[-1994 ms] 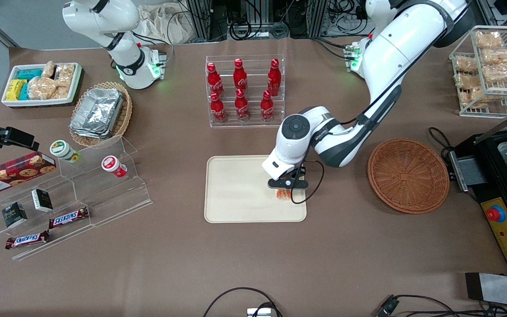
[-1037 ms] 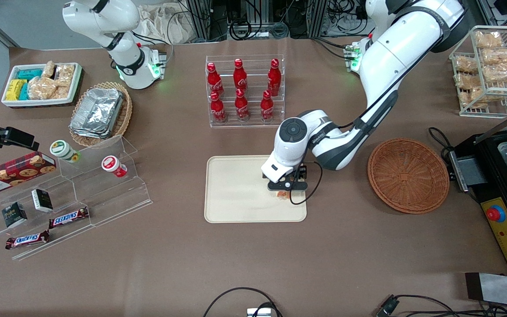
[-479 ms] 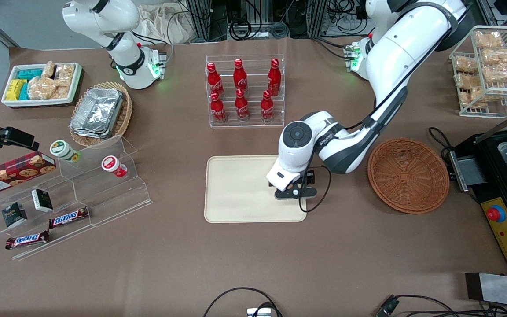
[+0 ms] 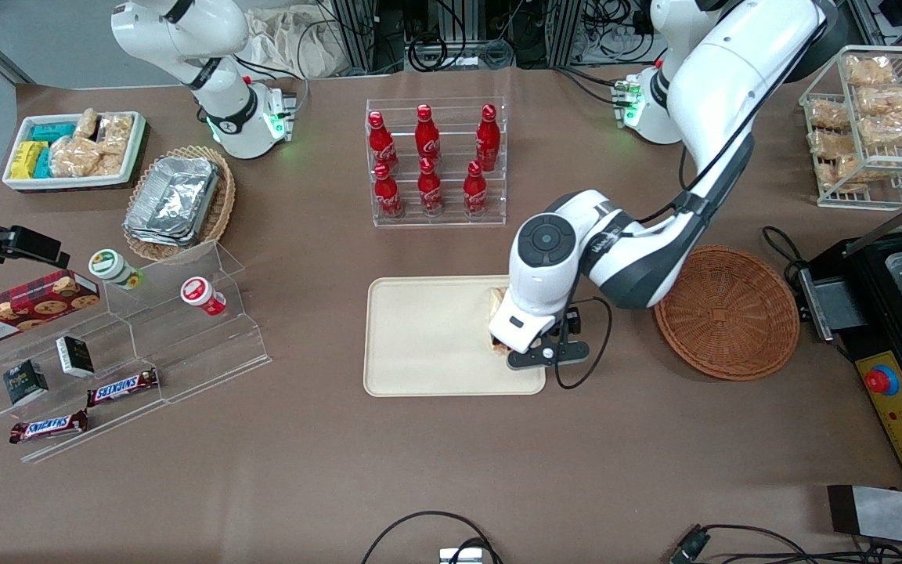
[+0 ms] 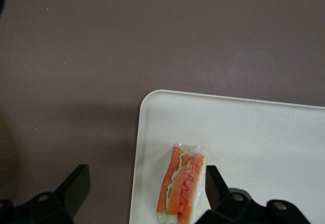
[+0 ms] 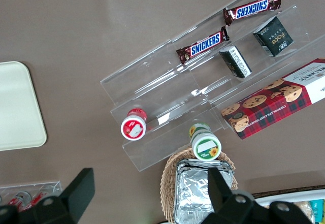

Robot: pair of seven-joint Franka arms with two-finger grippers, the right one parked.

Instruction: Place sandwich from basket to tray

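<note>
In the front view, the sandwich [image 4: 495, 304] lay on the tray [image 4: 427, 337], close to the tray's edge nearest the basket [image 4: 727, 312], and only a pale sliver of it showed past the white wrist housing. The gripper [image 4: 543, 356] hung over that same edge of the tray, just nearer the front camera than the sandwich, with the forearm reaching in low from the basket's direction and the wrist bent downward. The basket sat bare on the worktop toward the working arm's end, apart from the tray. In the left wrist view, the sandwich [image 5: 182, 186] rested inside a rounded corner of the tray [image 5: 254, 127], its long axis running along the tray's short edge, with the orange and green filling facing up. The fingers [image 5: 73, 188] stood spread wide: one hung over the brown worktop [image 5: 101, 56] outside the tray, the other was just beside the sandwich over the tray, and neither clamped it, so the gripper held nothing. The sandwich sat nearer one finger than midway between them. Judging from this, the placing looked done, the gripper was already lifted well clear, and the coming move was to draw away sideways toward the basket. The right wrist view showed only one end of the tray [image 6: 18, 107] and no sandwich.
</note>
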